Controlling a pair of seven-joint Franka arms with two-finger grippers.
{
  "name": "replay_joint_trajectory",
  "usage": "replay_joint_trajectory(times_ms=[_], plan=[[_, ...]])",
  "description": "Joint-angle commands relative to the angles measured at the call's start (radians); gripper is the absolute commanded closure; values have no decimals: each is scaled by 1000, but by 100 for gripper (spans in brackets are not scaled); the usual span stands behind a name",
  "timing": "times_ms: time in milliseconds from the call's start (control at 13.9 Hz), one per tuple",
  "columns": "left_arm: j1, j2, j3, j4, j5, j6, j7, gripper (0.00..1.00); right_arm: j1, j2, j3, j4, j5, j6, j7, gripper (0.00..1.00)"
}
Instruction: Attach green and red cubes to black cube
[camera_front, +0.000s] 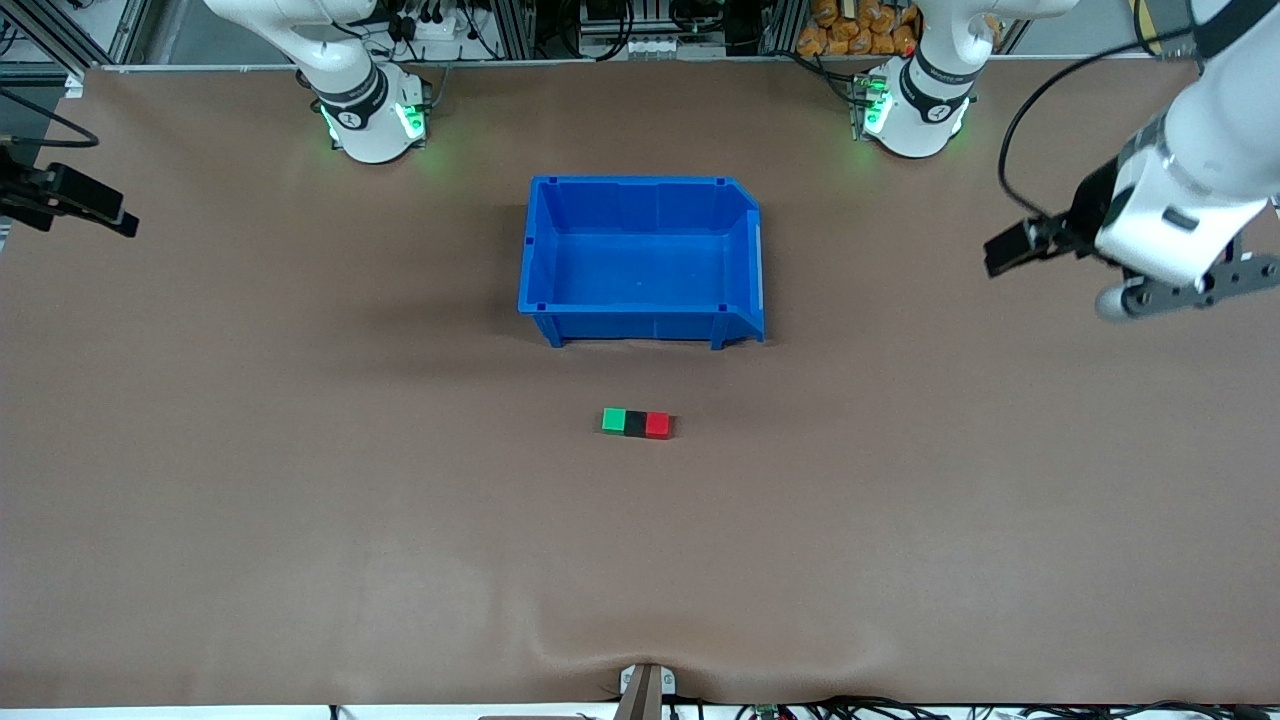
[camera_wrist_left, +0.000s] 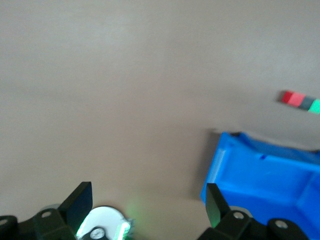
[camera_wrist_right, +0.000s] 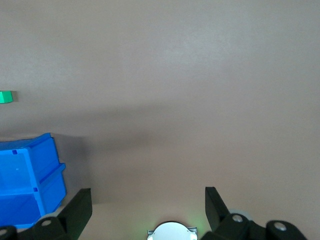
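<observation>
- Evidently the joining is done: the green cube (camera_front: 614, 420), black cube (camera_front: 635, 423) and red cube (camera_front: 657, 425) lie touching in one row mid-counter, nearer the front camera than the blue bin (camera_front: 640, 320).
- The left end effector (camera_wrist_left: 147, 202) hangs over the counter at the left arm's end, spread wide, holding nothing.
- The right end effector (camera_wrist_right: 147, 202), over the counter at the right arm's end, is equally wide and empty.
- By my judgement, nothing remains but parking both arms.

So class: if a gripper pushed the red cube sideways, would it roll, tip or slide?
Probably slide: the red cube is flat-faced and sits flat on the table. Touching the black cube, it may drag the green cube too.
</observation>
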Motion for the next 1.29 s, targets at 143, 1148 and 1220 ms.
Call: replay_joint_trajectory(times_ms=[143, 1148, 1220], plan=[[52, -410, 13, -521, 21, 221, 224, 0, 35, -15, -26, -7, -12, 3, -10, 0], [77, -296, 15, -268, 21, 42, 219, 0, 35, -18, -17, -10, -13, -3, -10, 0], [77, -296, 15, -268, 21, 43, 219, 0, 35, -18, -16, -10, -13, -6, -10, 0]])
